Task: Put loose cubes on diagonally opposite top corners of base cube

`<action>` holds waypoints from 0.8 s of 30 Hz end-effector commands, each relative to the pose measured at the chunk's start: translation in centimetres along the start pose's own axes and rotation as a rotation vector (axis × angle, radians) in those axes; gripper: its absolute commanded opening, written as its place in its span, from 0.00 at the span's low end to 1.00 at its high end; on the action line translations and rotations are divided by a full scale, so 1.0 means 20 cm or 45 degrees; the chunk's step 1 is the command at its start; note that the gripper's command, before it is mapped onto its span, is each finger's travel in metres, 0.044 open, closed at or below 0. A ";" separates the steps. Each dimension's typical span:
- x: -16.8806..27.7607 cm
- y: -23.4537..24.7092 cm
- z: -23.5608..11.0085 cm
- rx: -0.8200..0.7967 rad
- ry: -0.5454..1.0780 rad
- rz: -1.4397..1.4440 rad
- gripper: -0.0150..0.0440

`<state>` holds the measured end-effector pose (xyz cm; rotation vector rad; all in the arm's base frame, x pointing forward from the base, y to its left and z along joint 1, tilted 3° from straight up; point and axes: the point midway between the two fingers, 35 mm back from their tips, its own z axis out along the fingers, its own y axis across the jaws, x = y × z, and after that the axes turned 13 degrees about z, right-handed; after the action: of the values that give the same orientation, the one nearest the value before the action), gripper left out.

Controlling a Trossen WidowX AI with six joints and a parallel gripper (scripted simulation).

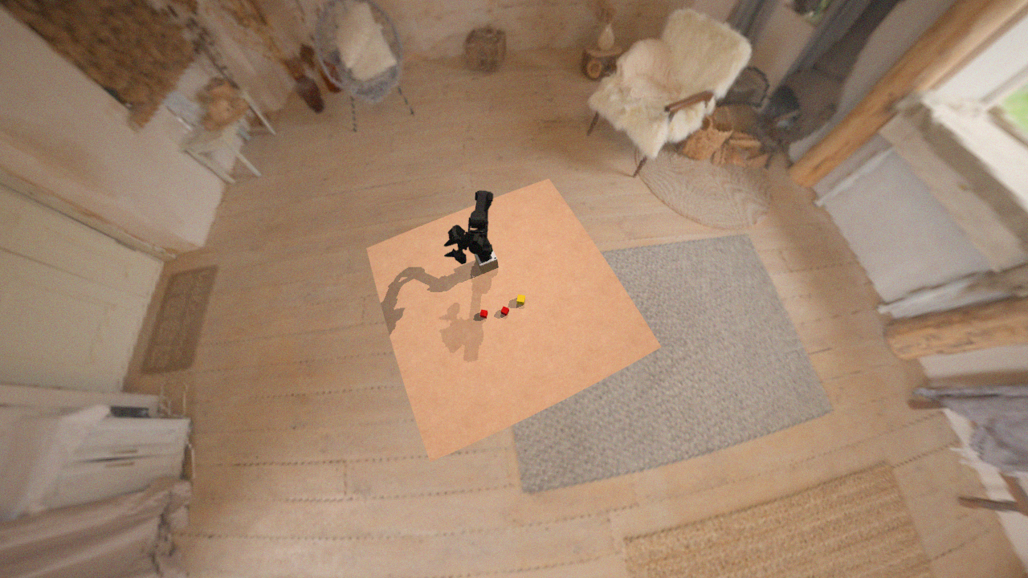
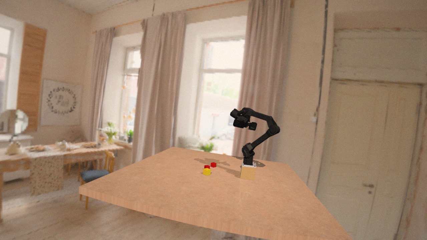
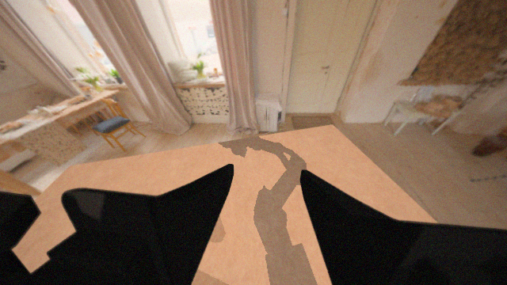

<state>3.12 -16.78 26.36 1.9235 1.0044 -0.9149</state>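
Two small red cubes (image 1: 483,313) (image 1: 504,310) (image 2: 206,166) (image 2: 213,164) and a slightly larger yellow cube (image 1: 520,299) (image 2: 206,171) sit in a short row on the wooden table (image 1: 575,344) (image 2: 208,202) (image 3: 348,158), in front of the arm's base. My gripper (image 1: 455,247) (image 2: 233,116) (image 3: 266,172) is open and empty. It is raised high above the table, off to the side of the cubes and well apart from them. In the wrist view I see only the two black fingers, bare table, the arm's shadow and the room beyond; no cube shows there.
The arm stands on a tan block (image 1: 487,262) (image 2: 247,173) near the table's back edge. The table's edges drop off to the room floor on all sides. A wooden chair (image 3: 112,128) and a side table stand on the floor beyond.
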 end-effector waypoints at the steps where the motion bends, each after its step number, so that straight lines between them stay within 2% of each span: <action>1: 0.12 0.12 0.02 -0.023 0.160 -0.359 0.70; 13: 0.44 0.36 0.06 -0.219 0.500 -1.277 0.70; 24: 0.76 0.54 0.06 -0.603 0.753 -2.050 0.70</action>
<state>15.43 -17.66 18.53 1.1157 2.6181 -0.8360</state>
